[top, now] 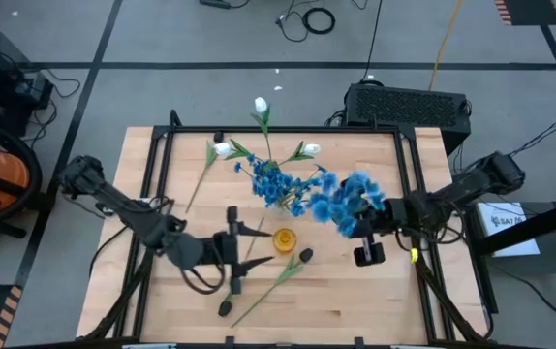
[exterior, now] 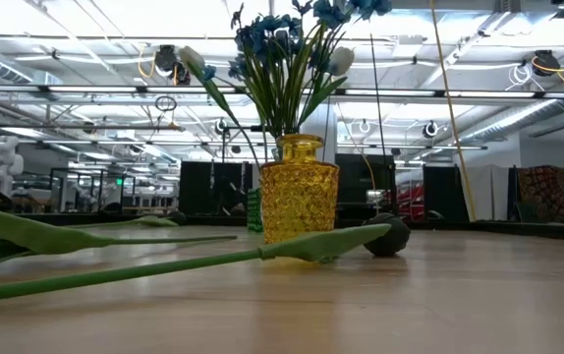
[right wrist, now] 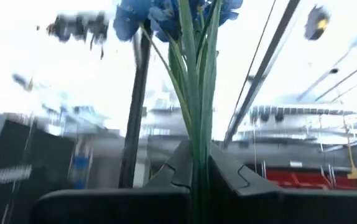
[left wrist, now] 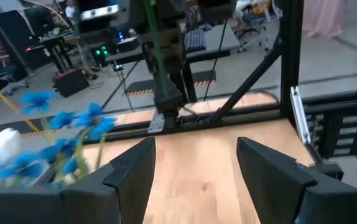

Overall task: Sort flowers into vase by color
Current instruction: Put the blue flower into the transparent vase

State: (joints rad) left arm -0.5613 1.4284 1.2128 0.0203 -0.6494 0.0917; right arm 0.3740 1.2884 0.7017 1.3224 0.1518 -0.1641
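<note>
A yellow glass vase [top: 284,238] [exterior: 299,197] stands empty mid-table, and another vase behind it holds blue clusters [top: 280,182] and white tulips [top: 261,105] by their stems. My right gripper [top: 360,231] [right wrist: 197,177] is just right of the vase, shut on another blue flower [top: 351,202]. My left gripper [top: 231,250] [left wrist: 194,168] hovers left of the vase, open and empty. A dark-budded flower [top: 304,256] [exterior: 388,236] lies flat on the table near the vase, its stem running toward the near edge. A second dark bud [top: 225,308] lies nearer the near edge. My right gripper pinches the blue flower's bundle of green stems [right wrist: 197,143] between its two fingers, coming from the table's right and tilted upward. The stems rise out of the fingers and the blue bloom [right wrist: 166,12] stands above them. The flower is lifted clear of the table.
Black frame rails [top: 406,184] run along the table's left, right and far edges. A black box [top: 409,102] sits beyond the far edge. A long green leaf [exterior: 85,236] lies on the table close to the low camera. Bare wood [top: 355,301] shows at the near right.
</note>
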